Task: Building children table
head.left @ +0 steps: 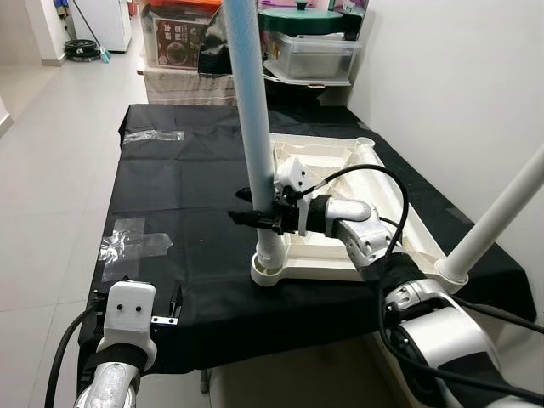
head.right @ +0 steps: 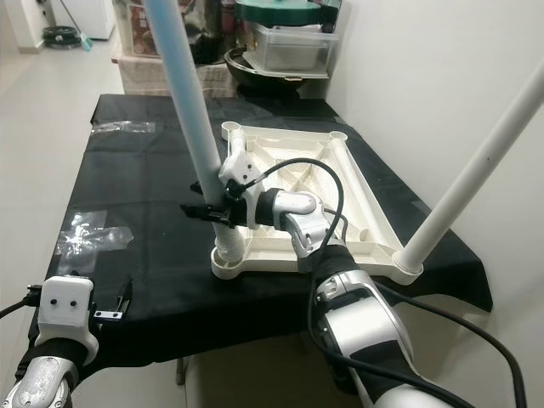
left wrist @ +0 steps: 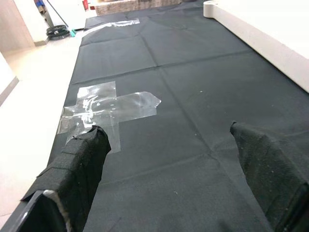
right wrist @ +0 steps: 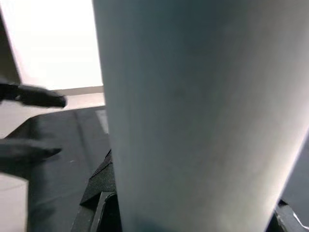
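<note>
We clamped our right gripper (head.left: 255, 217) low on the stiff, smooth, light leg (head.left: 252, 127) at the tabletop's (head.left: 331, 170) near corner; left gripper's (left wrist: 169, 169) fingers stood apart.

Clear tape patch (head.left: 134, 244) on black cloth (head.left: 195, 178); storage boxes (head.left: 316, 53), green lid (head.left: 299, 19) behind.

Light: bright, even, indoor daylight.
Glare: pale floor (head.left: 51, 127) washed out; sheen on clear tape (left wrist: 108, 104).
Shadows: soft, faint beneath white tabletop (head.left: 340, 255).
Focus: head views sharp; pale blue leg (right wrist: 198, 111) blurred at close range.
Edges: slight wide-angle bending.
</note>
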Motion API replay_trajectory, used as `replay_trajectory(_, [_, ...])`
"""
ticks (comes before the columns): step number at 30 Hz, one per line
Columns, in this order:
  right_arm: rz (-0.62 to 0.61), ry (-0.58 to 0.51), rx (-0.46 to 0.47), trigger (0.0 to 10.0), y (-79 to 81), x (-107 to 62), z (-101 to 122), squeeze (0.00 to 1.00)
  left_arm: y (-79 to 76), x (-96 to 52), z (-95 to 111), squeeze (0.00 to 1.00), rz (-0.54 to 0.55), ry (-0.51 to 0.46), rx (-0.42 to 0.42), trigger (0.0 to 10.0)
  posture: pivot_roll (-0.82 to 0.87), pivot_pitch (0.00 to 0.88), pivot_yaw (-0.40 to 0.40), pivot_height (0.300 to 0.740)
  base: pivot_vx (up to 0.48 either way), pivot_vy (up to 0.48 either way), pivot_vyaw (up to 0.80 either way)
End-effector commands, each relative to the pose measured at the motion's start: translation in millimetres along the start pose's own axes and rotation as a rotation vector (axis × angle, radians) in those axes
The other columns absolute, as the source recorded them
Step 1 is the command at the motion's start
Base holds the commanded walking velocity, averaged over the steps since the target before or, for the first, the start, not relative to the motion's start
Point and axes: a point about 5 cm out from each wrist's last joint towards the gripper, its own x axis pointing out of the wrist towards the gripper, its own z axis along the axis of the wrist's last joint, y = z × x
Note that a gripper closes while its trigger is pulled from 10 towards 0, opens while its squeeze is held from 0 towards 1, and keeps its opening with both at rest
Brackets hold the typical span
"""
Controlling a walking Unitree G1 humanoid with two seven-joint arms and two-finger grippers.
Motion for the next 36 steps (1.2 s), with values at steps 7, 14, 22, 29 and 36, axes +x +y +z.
replay_trajectory(7, [0.006,0.049,0.087,10.0,5.3,-9.2,-22.8,0.00,1.2,-1.1,-3.3,0.00,0.008,0.007,0.002,10.0,0.15,0.000,-0.124,0.740,0.000,0.000,0.00])
replay_trajectory(14, [-0.042,0.017,0.162,10.0,2.4,-12.7,-26.8,0.00,-0.2,0.3,-3.2,0.00,0.006,0.007,0.001,10.0,0.14,0.000,-0.121,0.740,0.000,0.000,0.00])
replay_trajectory(22, [-0.239,-0.003,0.351,10.0,2.5,-20.6,-51.2,0.00,0.4,1.9,-3.6,0.00,0.005,0.005,0.000,10.0,0.13,0.000,-0.115,0.740,0.000,0.000,0.00])
replay_trajectory(29, [-0.250,-0.039,0.358,10.0,12.7,-21.9,-58.2,0.00,0.7,4.2,-3.0,0.00,0.001,0.000,0.002,10.0,0.12,0.000,-0.107,0.740,0.000,0.000,0.00])
replay_trajectory(36, [-0.235,-0.022,0.297,10.0,23.0,-22.4,-61.2,0.00,-0.1,5.7,-2.9,0.00,-0.002,-0.003,0.003,10.0,0.12,0.000,-0.105,0.740,0.000,0.000,0.00])
